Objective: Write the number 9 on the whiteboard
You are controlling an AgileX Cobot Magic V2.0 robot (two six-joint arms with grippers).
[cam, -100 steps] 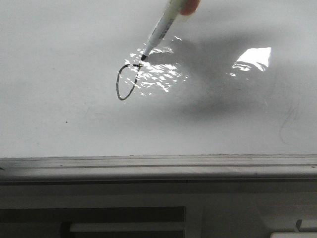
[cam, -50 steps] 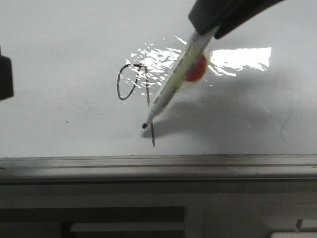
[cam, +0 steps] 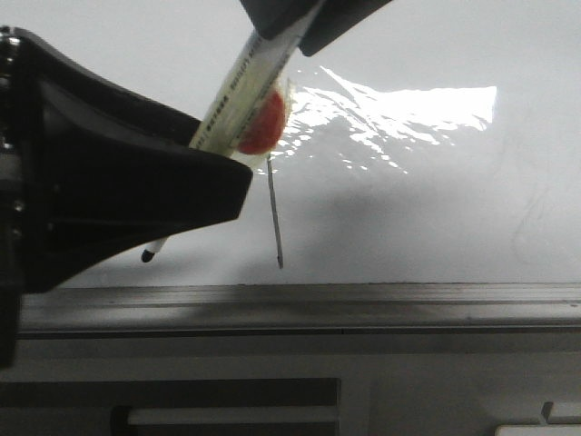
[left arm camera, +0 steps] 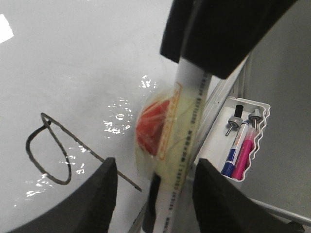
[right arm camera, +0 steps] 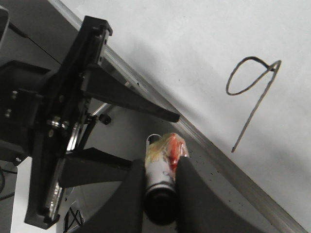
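Note:
The number 9 is drawn on the whiteboard (cam: 436, 200). In the front view only its downstroke (cam: 275, 222) shows; the loop is hidden behind my left gripper. The whole 9 shows in the left wrist view (left arm camera: 48, 155) and the right wrist view (right arm camera: 252, 92). My right gripper (right arm camera: 163, 165) is shut on a white marker (cam: 238, 91) with a red-and-yellow wrap. The marker's dark tip (cam: 147, 256) is just above the grey bottom rail (cam: 363, 304). My left gripper (left arm camera: 156, 165) is open, one jaw on each side of the marker, without touching it.
A bright glare patch (cam: 408, 109) lies on the board to the right of the 9. A white tray (left arm camera: 245, 145) by the board's rail holds a blue marker, a pink marker and others. The left arm's black body (cam: 82, 191) fills the left of the front view.
The marker drew the downstroke, then lifted off and moved down-left of the 9. My left gripper came in from the left, now covers the loop and straddles the marker.

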